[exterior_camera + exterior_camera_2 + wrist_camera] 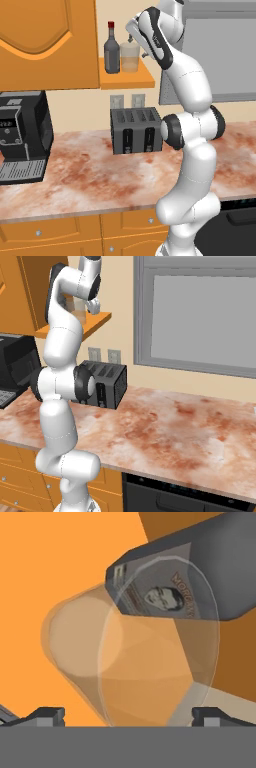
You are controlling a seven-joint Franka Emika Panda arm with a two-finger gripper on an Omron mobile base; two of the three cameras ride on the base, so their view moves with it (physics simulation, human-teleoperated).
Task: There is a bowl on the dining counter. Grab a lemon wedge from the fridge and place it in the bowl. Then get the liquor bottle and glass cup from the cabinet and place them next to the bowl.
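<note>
Splayed gripper [128,714] fingertips flanking glass cup [150,647] ungrasped, liquor bottle [111,50] just beside it on orange cabinet shelf [135,79], toaster [136,130] and coffee machine [22,135] on marble counter [90,175], window [200,316] behind.

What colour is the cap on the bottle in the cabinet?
Red. The liquor bottle shows its cap best in the left base view.

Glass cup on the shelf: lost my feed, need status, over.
Claw open, tips either side of the glass cup. Cup upright on cabinet shelf, not gripped. Liquor bottle close beside it, could get bumped.
</note>
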